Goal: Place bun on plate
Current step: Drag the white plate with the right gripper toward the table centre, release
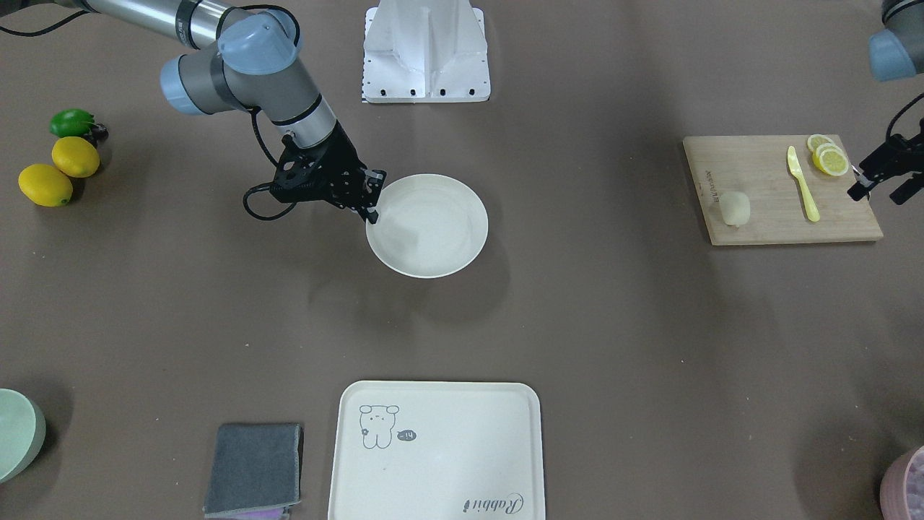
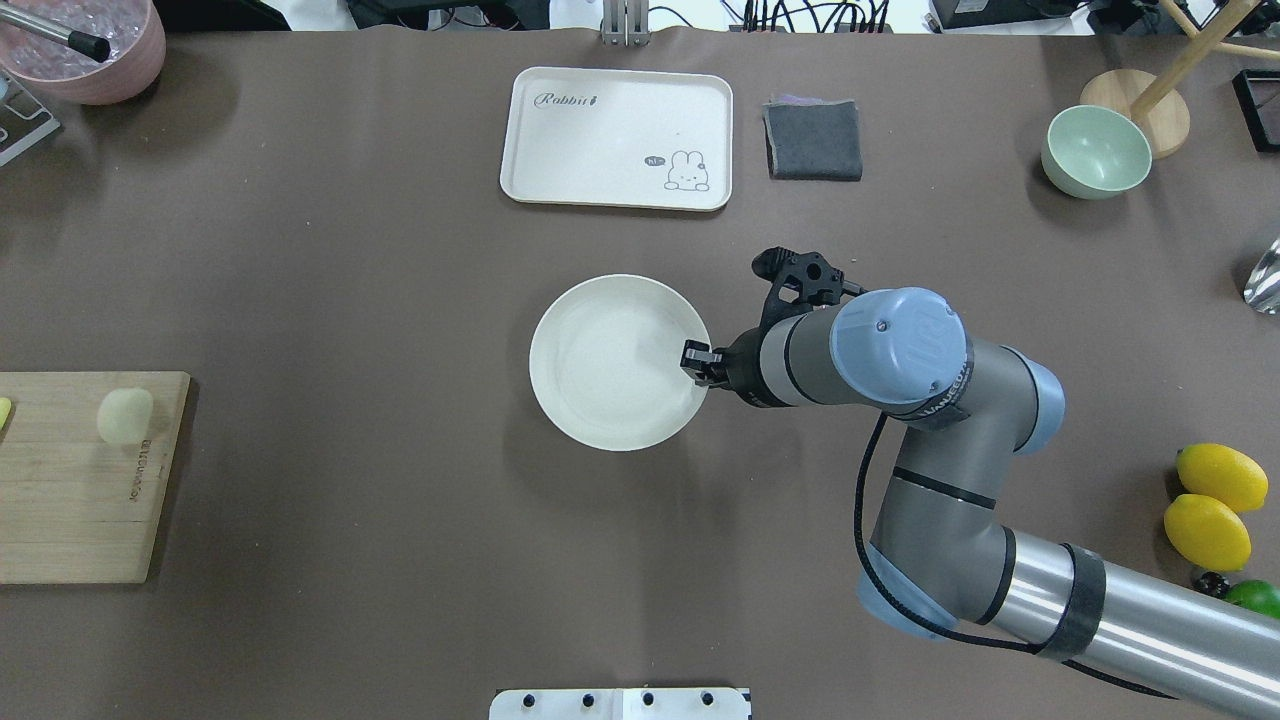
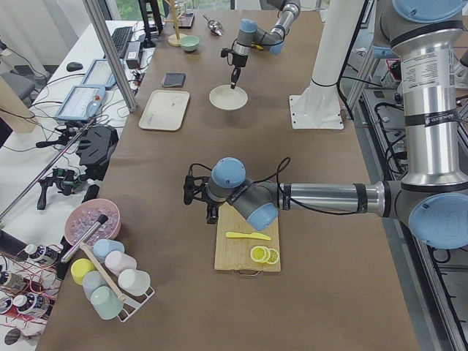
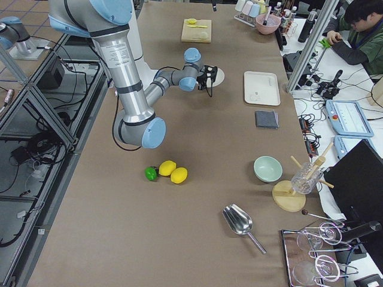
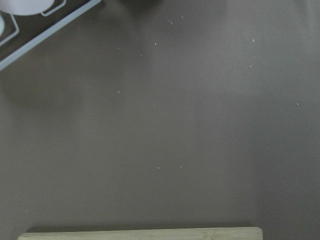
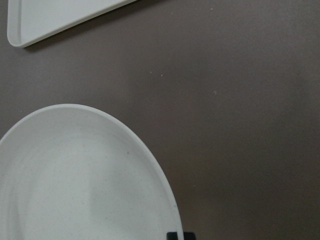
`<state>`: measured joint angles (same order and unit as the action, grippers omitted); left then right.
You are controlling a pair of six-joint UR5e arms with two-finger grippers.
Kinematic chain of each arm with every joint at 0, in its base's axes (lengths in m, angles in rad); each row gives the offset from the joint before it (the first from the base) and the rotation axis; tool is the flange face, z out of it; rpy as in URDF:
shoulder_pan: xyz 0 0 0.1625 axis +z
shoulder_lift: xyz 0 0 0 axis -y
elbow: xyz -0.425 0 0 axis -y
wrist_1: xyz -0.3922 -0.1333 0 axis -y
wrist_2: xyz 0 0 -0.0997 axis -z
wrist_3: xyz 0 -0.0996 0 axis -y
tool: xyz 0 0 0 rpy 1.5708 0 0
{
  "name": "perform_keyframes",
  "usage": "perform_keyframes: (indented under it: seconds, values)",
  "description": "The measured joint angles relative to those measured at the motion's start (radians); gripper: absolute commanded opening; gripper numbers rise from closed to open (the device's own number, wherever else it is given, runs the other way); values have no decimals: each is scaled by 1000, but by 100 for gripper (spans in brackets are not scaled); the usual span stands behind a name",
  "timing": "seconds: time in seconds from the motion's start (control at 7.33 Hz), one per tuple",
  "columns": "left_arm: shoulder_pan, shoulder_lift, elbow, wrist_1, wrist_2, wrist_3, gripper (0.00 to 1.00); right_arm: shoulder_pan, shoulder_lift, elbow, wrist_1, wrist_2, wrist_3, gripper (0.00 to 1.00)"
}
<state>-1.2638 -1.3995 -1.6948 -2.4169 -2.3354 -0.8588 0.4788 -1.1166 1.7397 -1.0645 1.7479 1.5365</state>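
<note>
The bun point(image 1: 735, 208) point(image 2: 125, 413), a small pale lump, lies on a wooden cutting board point(image 1: 779, 217) at the table's end. The round cream plate point(image 1: 433, 231) point(image 2: 600, 370) point(image 6: 75, 175) is held up above mid-table with nothing in it. My right gripper point(image 1: 372, 202) point(image 2: 700, 362) is at the plate's rim on the robot's right side, and its jaws look shut on that rim; a black fingertip point(image 6: 180, 235) shows right at the rim. My left gripper point(image 1: 877, 189) hangs open and empty just past the board's outer edge, near the lemon slices point(image 1: 829, 155), well away from the bun.
A yellow knife point(image 1: 803, 184) lies on the board. A rectangular cream tray point(image 1: 440, 462) and a grey cloth point(image 1: 254, 468) lie on the operators' side. Two lemons point(image 1: 61, 170), a pale green bowl point(image 1: 18, 433) and the white robot base point(image 1: 426, 54) ring the table.
</note>
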Motion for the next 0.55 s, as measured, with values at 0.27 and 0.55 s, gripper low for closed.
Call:
perform_keyframes:
  seconds: [0.27, 0.55]
  values:
    - [100, 12, -22, -29, 76, -85, 98, -40, 14, -14, 0, -36, 7, 0]
    - [151, 14, -25, -32, 107, -100, 98, -61, 29, -49, 0, -52, 11, 0]
